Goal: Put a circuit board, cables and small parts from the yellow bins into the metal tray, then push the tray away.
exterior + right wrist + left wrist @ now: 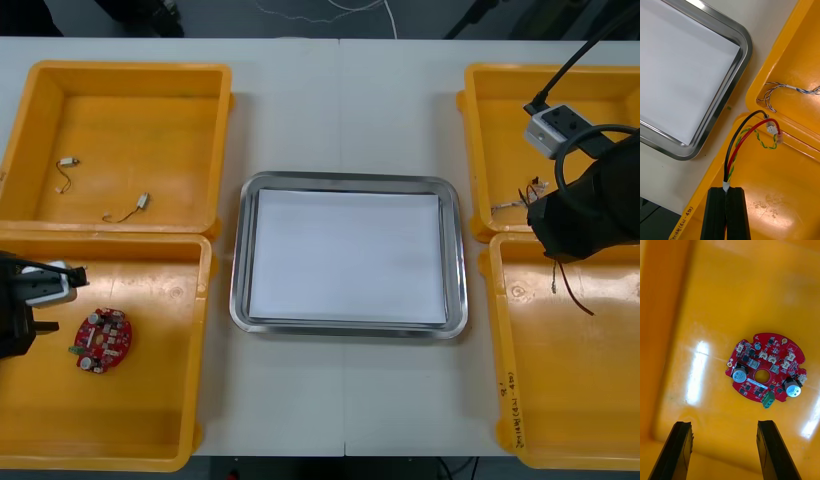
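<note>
Two black fingers of the right gripper [728, 187] are pressed together partway along a cable bundle [733, 150]. The bundle is a black lead, a red lead and a thin yellow-green twisted pair, all glossy plastic, arching away to a small white connector [770, 129]. The gripper hangs above the inner edge of the right near bin [580, 400], close to the rim it shares with the right far bin [500, 110]. Whether the connector end touches that rim is hard to tell. A twisted blue and white cable [790, 87] lies in the far bin. Black handwriting [683, 221] runs along the near bin's rim; it seems to end in "450", and the rest is unclear.

The left gripper [724, 423] holds its fingers wide apart, gripping nothing, above the smooth, shiny floor of the left near bin [150, 420]. Just beyond the fingertips the circuit board [765, 369] lies flat, apart from both fingers. It is round and red, with a centre hole, two silver-topped cylinders, a green block at its edge and small white sockets.

The left far bin [130, 100] holds two small metal parts [67, 162], each with a thin wire tail, lying well apart. Between the bins on the light tabletop [340, 110] sits the metal tray [240, 255], with a shiny rim, rounded corners and a flat white inside.
</note>
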You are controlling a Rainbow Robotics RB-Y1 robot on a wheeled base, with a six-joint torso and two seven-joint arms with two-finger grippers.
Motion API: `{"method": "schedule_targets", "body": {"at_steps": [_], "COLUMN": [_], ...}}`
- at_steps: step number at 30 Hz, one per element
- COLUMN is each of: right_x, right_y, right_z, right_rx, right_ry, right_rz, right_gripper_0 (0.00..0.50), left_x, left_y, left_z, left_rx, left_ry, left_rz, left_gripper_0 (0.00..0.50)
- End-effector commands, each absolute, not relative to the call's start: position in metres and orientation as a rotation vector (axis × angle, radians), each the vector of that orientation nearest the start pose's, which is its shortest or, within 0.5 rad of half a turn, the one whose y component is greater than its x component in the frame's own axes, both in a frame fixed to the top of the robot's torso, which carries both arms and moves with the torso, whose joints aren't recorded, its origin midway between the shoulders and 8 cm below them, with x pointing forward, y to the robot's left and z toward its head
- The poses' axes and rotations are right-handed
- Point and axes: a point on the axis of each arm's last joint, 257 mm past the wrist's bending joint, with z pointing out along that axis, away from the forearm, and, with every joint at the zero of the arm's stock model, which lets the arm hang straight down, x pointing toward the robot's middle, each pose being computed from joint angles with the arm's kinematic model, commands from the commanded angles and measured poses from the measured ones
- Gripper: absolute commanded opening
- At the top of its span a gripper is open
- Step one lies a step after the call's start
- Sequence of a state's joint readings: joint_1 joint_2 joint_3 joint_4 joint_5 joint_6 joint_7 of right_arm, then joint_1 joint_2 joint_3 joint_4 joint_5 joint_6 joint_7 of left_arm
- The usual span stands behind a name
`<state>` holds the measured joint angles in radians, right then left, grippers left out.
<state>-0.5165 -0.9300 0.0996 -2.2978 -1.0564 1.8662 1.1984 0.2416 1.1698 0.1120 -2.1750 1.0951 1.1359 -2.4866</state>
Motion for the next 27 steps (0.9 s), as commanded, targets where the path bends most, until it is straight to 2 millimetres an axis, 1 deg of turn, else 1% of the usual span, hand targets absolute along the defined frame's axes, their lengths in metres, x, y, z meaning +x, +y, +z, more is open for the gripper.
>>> {"method": "schedule_targets", "body": {"at_steps": [1,6,11,16,20,24,27], "right_x": [0.393,0.393,0.392,0.391,0.391,0.391,0.390], "right_y": [-0.243,-0.243,-0.242,-0.239,-0.238,-0.238,-0.238], "right_z": [-0.100,-0.101,-0.102,-0.103,-0.104,-0.104,-0.105], "right_rx": [-0.692,-0.693,-0.691,-0.692,-0.689,-0.687,-0.686], "right_ry": [2.525,2.525,2.531,2.534,2.536,2.538,2.543], "right_rz": [-0.095,-0.095,-0.087,-0.077,-0.069,-0.068,-0.070], "right_gripper_0": [0.000,0.000,0.000,0.000,0.000,0.000,0.000], "left_x": [0.359,0.357,0.351,0.349,0.347,0.348,0.352], "left_y": [0.368,0.370,0.367,0.366,0.370,0.379,0.381], "left_z": [-0.219,-0.221,-0.234,-0.241,-0.247,-0.253,-0.258], "left_rx": [1.882,1.881,1.918,1.941,1.953,1.940,1.943], "left_ry": [1.830,1.838,1.834,1.820,1.827,1.854,1.857], "left_rz": [0.416,0.412,0.392,0.390,0.390,0.393,0.396], "left_gripper_0": [0.500,0.500,0.500,0.500,0.500,0.500,0.500]}}
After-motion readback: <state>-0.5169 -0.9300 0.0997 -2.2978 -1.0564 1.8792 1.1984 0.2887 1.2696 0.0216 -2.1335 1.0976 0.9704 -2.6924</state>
